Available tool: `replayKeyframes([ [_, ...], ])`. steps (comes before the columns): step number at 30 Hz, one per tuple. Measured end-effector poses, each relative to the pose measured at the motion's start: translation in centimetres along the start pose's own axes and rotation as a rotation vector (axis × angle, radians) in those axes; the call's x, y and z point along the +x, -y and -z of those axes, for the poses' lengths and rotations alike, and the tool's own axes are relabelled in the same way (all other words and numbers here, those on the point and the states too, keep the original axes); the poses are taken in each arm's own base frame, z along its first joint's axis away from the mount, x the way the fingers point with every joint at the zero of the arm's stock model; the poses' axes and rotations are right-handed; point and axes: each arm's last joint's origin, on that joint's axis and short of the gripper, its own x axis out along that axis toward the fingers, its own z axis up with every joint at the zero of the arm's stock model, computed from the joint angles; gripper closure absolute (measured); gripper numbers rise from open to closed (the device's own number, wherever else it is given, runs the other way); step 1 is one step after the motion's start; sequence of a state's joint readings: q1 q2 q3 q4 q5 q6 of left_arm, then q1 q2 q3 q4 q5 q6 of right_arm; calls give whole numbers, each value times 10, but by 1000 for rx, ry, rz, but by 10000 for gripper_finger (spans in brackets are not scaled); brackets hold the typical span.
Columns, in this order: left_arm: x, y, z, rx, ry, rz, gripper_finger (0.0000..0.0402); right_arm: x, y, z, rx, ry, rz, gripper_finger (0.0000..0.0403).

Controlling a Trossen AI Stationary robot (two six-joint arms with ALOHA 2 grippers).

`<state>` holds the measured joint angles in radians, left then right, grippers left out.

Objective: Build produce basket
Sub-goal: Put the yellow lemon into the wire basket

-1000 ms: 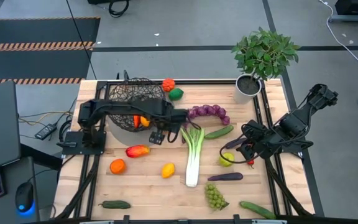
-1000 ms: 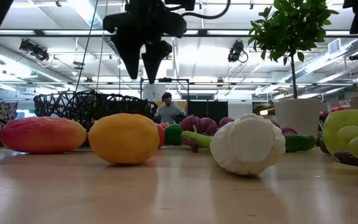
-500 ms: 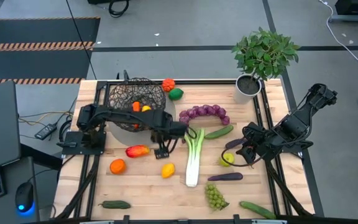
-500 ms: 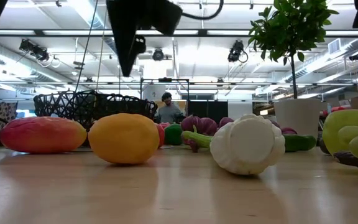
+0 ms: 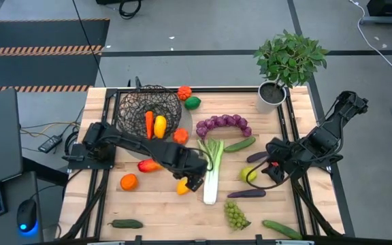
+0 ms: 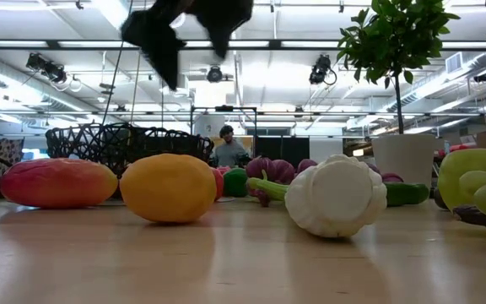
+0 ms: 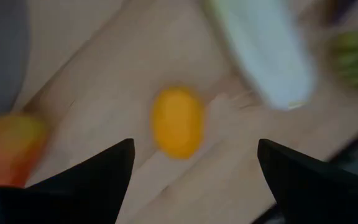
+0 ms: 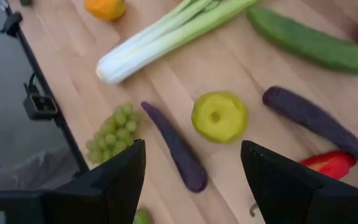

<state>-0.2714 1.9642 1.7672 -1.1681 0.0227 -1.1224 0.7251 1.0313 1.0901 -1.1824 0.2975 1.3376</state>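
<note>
The lemon [image 7: 177,121] lies on the surface near the leek [image 5: 211,170], and it could be nudged and rolled away if the descent is off-centre. The left hand [image 5: 193,181] is held spread and empty over it, while the right hand [image 5: 268,170] is poised open above the green apple [image 8: 219,116], well apart from the basket [image 5: 149,107]

Robotics lab or open workshop hall, wooden bench table [image 5: 162,204] on grey concrete floor, hazard-striped floor mat [image 5: 43,49], keyboard and mouse [image 5: 26,216] at a side desk, exposed ceiling ducts and strip lights, person [image 6: 227,145] in background.
</note>
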Motion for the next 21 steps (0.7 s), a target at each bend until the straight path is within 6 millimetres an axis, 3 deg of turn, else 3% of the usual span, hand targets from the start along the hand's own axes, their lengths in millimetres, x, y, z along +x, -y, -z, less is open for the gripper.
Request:
replayKeyframes([
  [21, 82, 18, 4, -50, -106, -92, 53, 0, -1, 3, -26, -87, -21, 135],
])
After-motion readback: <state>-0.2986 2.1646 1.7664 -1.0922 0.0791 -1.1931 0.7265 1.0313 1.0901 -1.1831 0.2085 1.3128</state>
